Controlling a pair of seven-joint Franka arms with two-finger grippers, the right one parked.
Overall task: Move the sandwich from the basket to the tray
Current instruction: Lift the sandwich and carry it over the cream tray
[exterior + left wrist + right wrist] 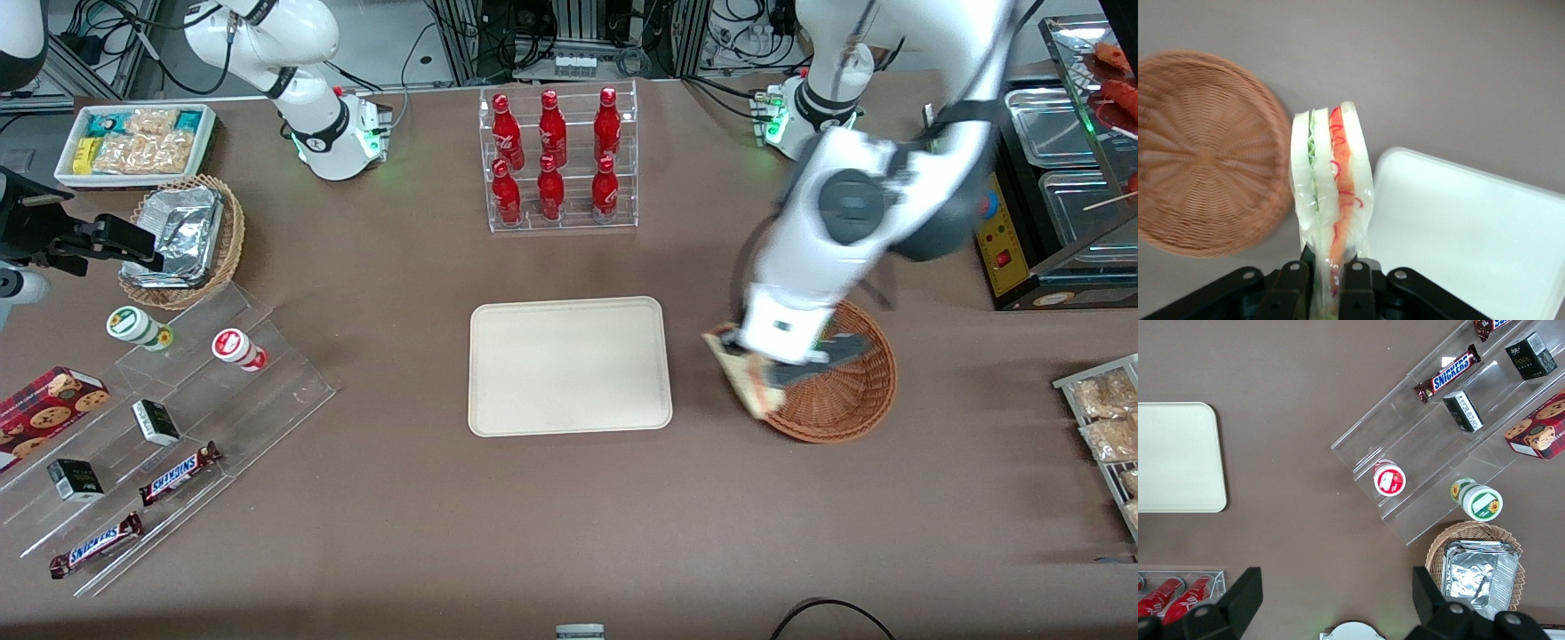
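My left gripper [756,366] is shut on the sandwich [742,373], a wrapped wedge of white bread with red-orange and green layers, and holds it in the air over the edge of the reddish-brown wicker basket [845,391] that faces the tray. In the left wrist view the sandwich [1331,193] sticks out from between the black fingers [1291,287], with the basket [1201,173] on one side, nothing lying in it, and the cream-white tray [1471,227] on the other. The tray [569,364] lies in the table's middle with nothing on it; it also shows in the right wrist view [1175,457].
A clear rack of red bottles [556,160] stands farther from the front camera than the tray. Toward the parked arm's end are a foil-filled wicker basket [182,240], a white snack bin [133,142] and clear steps with snacks [160,444]. A warming cabinet [1058,204] stands at the working arm's end.
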